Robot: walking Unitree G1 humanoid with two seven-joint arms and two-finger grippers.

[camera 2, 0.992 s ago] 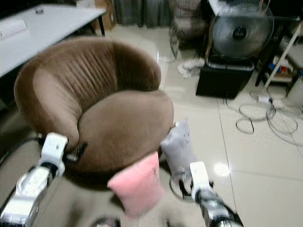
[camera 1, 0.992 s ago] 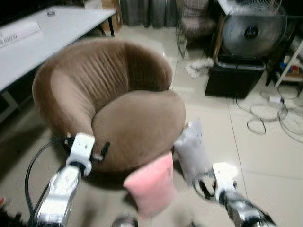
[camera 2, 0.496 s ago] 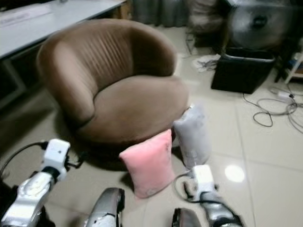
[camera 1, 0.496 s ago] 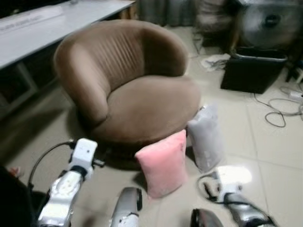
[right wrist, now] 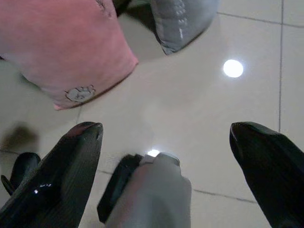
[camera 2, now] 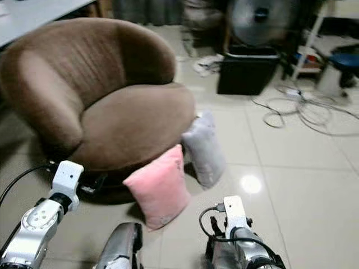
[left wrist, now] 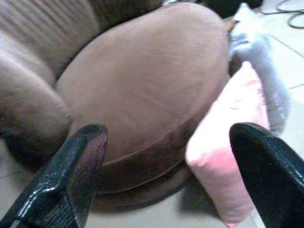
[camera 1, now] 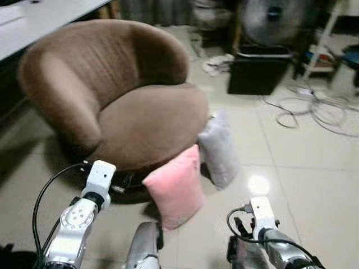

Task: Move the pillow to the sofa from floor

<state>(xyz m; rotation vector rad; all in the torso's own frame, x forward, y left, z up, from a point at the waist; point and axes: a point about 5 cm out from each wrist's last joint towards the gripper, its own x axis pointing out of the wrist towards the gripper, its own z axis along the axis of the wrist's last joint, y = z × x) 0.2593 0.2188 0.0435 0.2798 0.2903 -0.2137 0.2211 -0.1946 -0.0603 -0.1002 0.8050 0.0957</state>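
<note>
- Beige glossy tile floor (camera 1: pixel 314 185) spreads across the room, with a bright spot of reflected light just right of the pillows.
- A brown, round, tub-shaped sofa (camera 1: pixel 112 95) stands on the robot's left, its ribbed back curving around a wide flat seat cushion that has nothing on it.
- A black box (camera 1: pixel 259 70) with a fan (camera 1: pixel 269 14) above it stands at the far side of the room, well apart from the sofa, with loose dark cables (camera 1: pixel 314 109) on the tiles to its right.
- The pink pillow (camera 1: pixel 175 188) stands upright on the floor, leaning against the sofa's front edge; in the right wrist view a small printed motif shows near its lower corner.
- The grey pillow (camera 1: pixel 217 147) stands just beside the pink one, on its far right side, also propped against the sofa's base; the two look to be touching.
- The left gripper (left wrist: pixel 166 175) hangs low near the sofa's front left, fingers spread wide with nothing between them, looking across the seat toward the pink pillow.
- The right gripper (right wrist: pixel 166 166) hovers over bare tiles on the near right of the pink pillow, fingers likewise wide apart and holding nothing.
</note>
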